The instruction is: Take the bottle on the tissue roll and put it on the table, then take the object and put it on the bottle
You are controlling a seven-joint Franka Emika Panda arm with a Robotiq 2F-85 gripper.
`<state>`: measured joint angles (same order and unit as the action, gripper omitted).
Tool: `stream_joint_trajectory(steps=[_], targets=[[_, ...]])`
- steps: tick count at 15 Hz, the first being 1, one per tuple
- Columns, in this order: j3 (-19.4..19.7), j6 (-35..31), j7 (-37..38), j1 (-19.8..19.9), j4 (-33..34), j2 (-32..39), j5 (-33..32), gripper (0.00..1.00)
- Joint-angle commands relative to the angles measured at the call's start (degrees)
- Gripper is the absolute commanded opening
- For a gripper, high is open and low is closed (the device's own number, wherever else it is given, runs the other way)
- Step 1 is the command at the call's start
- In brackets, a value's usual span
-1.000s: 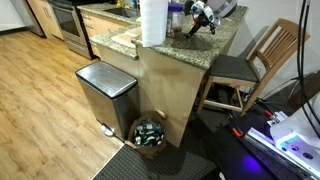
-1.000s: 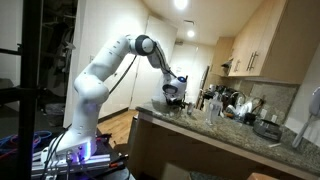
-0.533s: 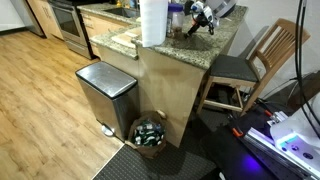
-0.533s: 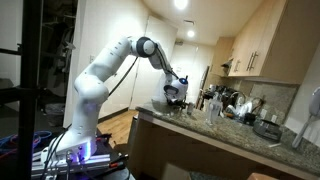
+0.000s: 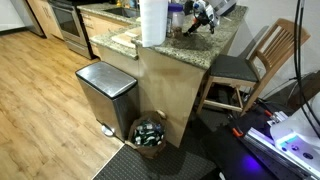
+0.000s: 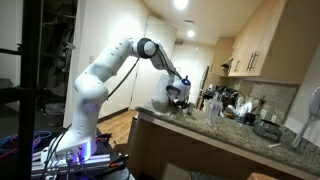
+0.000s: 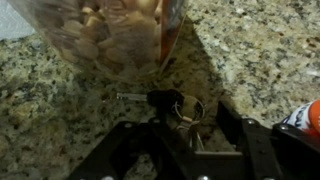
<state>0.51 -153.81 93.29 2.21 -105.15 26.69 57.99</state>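
Note:
On the speckled granite table (image 7: 260,40), a small bunch of keys on a ring, the object (image 7: 178,108), lies between my gripper's (image 7: 185,125) dark fingers. The jaws stand partly closed around it, with a gap still showing on the right side. Just beyond it stands the clear bottle (image 7: 110,35), filled with pale brown pieces. In an exterior view the tall white tissue roll (image 5: 153,22) stands on the table corner with the bottle (image 5: 176,18) beside it and the gripper (image 5: 203,15) low over the top. My arm reaches over the table to the gripper (image 6: 178,97).
A steel pedal bin (image 5: 105,95) and a basket of bottles (image 5: 150,132) stand on the floor against the table's base. A wooden chair (image 5: 265,60) stands at its side. Jars and kitchenware (image 6: 235,105) crowd the back of the table. An orange thing (image 7: 310,115) shows at the edge.
The wrist has shifted slightly along the table toward the kitchenware. The bottle, the tissue roll and everything else stay where they were.

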Motion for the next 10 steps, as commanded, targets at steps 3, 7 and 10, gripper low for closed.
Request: stream_joint_trajectory(steps=[3,7,10], targets=[[1.6,-0.4,0.7,-1.2,-1.7,1.0,-1.5,0.06],[1.8,-0.7,0.6,-1.4,-2.7,-0.1,-1.6,0.0],[2.0,-1.5,0.5,-1.6,-3.0,-1.5,-1.8,0.0]])
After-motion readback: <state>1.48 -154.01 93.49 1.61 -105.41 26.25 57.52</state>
